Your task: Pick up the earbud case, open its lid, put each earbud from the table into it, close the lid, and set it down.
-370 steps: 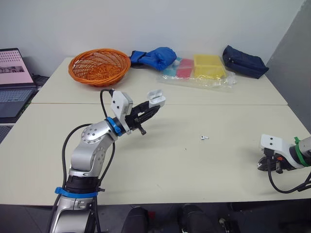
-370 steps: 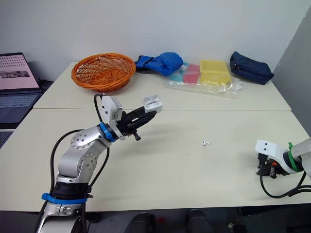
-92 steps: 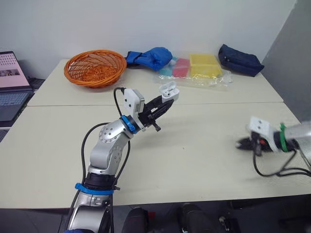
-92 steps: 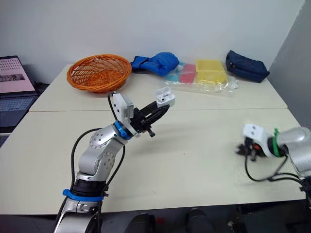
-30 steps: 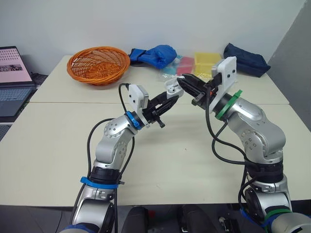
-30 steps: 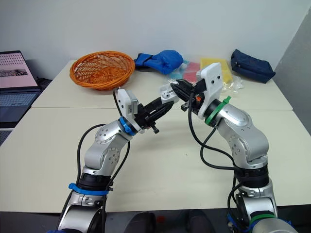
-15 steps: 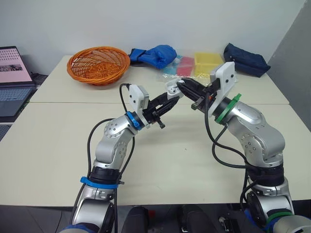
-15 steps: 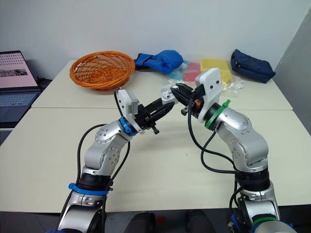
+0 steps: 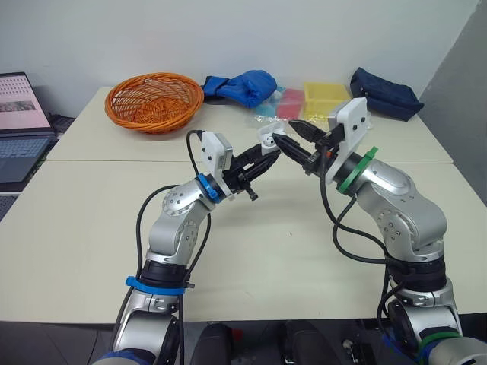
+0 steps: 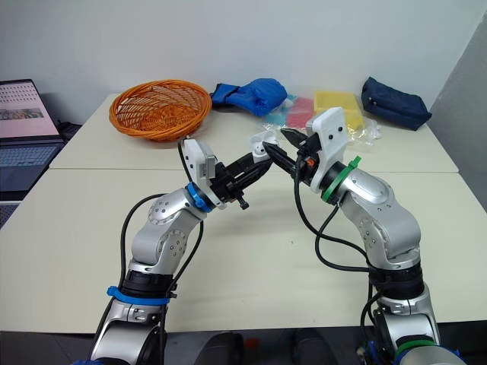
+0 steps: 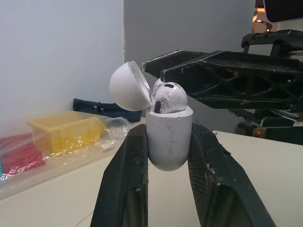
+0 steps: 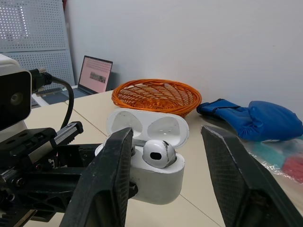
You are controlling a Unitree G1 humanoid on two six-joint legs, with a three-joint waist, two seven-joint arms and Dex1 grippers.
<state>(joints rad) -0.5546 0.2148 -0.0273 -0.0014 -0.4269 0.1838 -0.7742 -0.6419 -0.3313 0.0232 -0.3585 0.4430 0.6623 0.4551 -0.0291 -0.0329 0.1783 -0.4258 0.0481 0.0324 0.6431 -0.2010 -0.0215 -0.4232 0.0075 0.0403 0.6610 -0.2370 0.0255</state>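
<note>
The earbud case (image 11: 169, 142) is clamped upright between the two black fingers of the left gripper (image 9: 268, 152) and is held in the air above the table (image 9: 289, 228), between the two arms. The body of the case is squeezed from both sides by the fingers (image 11: 130, 179). The lid (image 11: 128, 85) is swung open and tilted back on its hinge, so that its hollow inside is seen from the right wrist. One earbud (image 12: 158, 153) is seated in the case with its rounded head standing above the rim. In the left wrist view a second rounded white shape is seen just behind it, but it cannot be told whether this is another earbud.

The right gripper (image 9: 285, 133) is raised to the same height and pointed at the case from the robot's right. Its jaws are spread apart and nothing is held in them. The fingertips are close beside the open case, but contact cannot be made out.

At the far side of the table, an orange basket (image 9: 154, 91), a blue cloth (image 9: 243, 85), a yellow box (image 9: 323, 99) and a dark blue pouch (image 9: 380, 95) are laid out. A laptop (image 9: 19, 114) is seen at the far left.
</note>
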